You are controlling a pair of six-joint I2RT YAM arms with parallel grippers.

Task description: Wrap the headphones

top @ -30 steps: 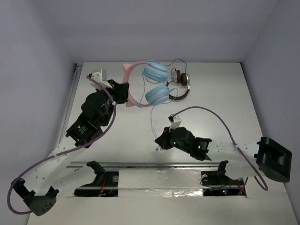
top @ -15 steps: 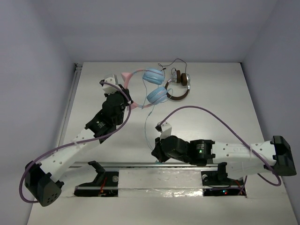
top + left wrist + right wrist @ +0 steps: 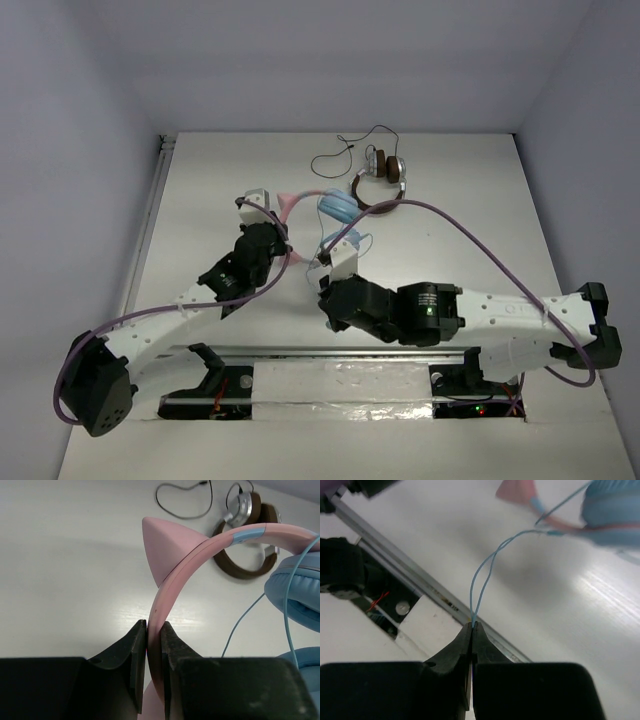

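Note:
The headphones (image 3: 338,207) have a pink cat-ear headband (image 3: 175,575) and light blue ear cups (image 3: 295,590). They hang above the table's middle. My left gripper (image 3: 278,218) is shut on the headband, whose pink band is pinched between the jaws in the left wrist view (image 3: 154,630). My right gripper (image 3: 325,292) sits just in front of the ear cups. In the right wrist view (image 3: 472,625) it is shut on a doubled strand of the thin light blue cable (image 3: 482,580), which runs up to an ear cup (image 3: 615,510).
The brown-and-silver headphones (image 3: 385,182) with a black cable (image 3: 335,160) lie at the back of the table, right behind the pink ones. A metal rail (image 3: 300,352) runs along the near edge, with the arm bases on the near side of it.
My left gripper has carried the headphones forward and to the right, away from the back. My right gripper has moved up close under the ear cups, still pinching the cable.

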